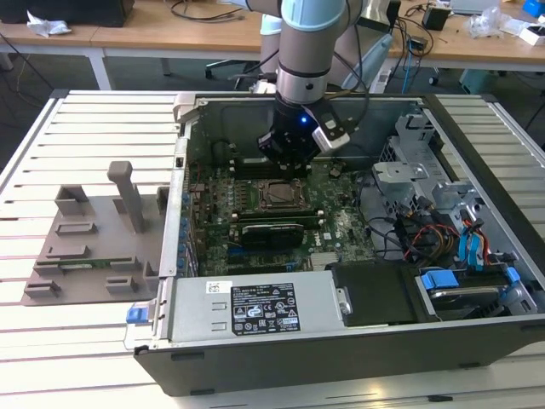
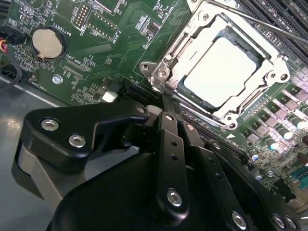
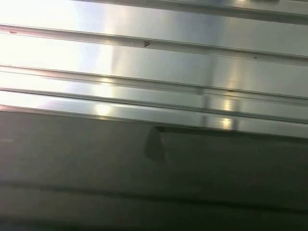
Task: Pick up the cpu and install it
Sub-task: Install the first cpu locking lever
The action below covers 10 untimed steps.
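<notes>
My gripper: hanging inside the open computer case, just above the motherboard, beside the socket on its far side in the exterior view.
My fingers: in the second wrist view the black finger links run together to a narrow tip just short of the socket frame — pressed against each other as far as I can see, with nothing between them.
The cpu: lying flat in the socket, its pale silvery top plate facing up and framed by the metal bracket; in the exterior view it sits as a small square near the middle of the board, just in front of me. I am not touching it.
Socket lever: a thin metal rod crosses the far corner of the bracket; whether it is latched I cannot tell.
Coin battery: round and silvery on the green board, well apart from the socket.
Black expansion card: lying across the board just on the near side of the socket in the exterior view.
Grey plastic tray: on the slatted table at the exterior view's left, outside the case, with upright posts.
First wrist view: bright ribbed metal slats above a dark surface — I cannot tell more.
</notes>
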{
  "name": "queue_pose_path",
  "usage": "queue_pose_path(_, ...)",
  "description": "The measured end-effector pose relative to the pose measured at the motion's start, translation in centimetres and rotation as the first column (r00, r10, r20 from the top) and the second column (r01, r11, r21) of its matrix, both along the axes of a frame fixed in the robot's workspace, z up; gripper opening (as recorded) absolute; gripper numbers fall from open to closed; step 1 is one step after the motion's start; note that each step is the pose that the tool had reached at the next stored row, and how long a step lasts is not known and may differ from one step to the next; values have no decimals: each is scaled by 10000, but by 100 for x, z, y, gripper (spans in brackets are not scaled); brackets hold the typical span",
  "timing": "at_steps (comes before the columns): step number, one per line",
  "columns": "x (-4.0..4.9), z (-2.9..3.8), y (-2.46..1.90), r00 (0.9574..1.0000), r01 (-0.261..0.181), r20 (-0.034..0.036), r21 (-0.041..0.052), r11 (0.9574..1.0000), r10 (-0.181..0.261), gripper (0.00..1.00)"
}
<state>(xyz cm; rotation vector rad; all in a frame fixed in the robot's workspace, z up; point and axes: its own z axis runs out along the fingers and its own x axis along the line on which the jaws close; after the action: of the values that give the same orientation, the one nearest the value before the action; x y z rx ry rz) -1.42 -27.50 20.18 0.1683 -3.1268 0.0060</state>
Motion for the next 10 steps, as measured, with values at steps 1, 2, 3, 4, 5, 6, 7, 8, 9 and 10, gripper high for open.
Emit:
queue_pose_path(1,0,0,-9,10000,0,0,10,10000,0,11)
queue_pose_path(2,0,0,-17,10000,0,1,26,10000,0,11)
queue_pose_path(3,0,1,-25,10000,-1,-1,69,10000,1,11)
queue_pose_path(4,0,1,-28,10000,0,-1,194,9998,0,11)
queue_pose_path(5,0,0,-27,10000,0,0,238,9997,0,11)
queue_pose_path(6,0,-1,-27,10000,0,0,281,9996,0,11)
queue_pose_path(7,0,-2,-27,10000,0,0,315,9995,0,11)
queue_pose_path(8,0,-3,-26,10000,1,1,322,9995,-1,11)
queue_pose_path(9,0,-1,-26,10000,1,1,325,9995,-1,11)
queue_pose_path(10,0,7,-27,10000,0,2,324,9995,0,11)
